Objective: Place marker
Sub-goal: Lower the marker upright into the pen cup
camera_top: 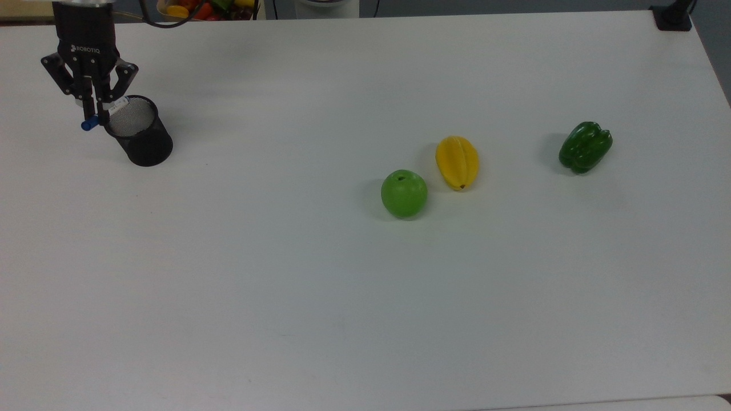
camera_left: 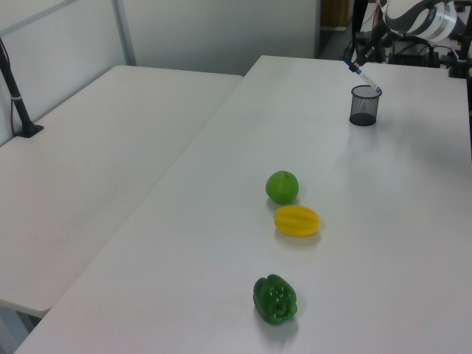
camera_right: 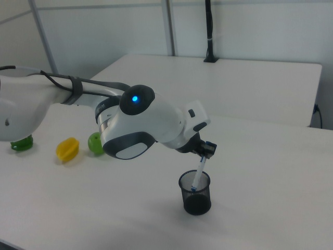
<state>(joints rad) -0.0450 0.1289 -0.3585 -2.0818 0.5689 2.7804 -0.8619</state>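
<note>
The marker (camera_top: 87, 124) is white with a blue cap and is held tilted in my gripper (camera_top: 97, 117), which is shut on it. The black mesh cup (camera_top: 149, 149) stands on the white table at the top view's far left. In the right view the marker (camera_right: 199, 169) slants down from my gripper (camera_right: 204, 149), and its lower end dips inside the mouth of the cup (camera_right: 195, 200). In the left view the marker (camera_left: 363, 76) leans over the rim of the cup (camera_left: 363, 109), blue cap uppermost.
A green apple (camera_top: 404, 193), a yellow starfruit (camera_top: 457, 162) and a green pepper (camera_top: 585, 146) lie to the top view's right of the middle. A bowl of fruit (camera_top: 205, 8) sits past the far edge. A second table (camera_left: 88, 162) adjoins.
</note>
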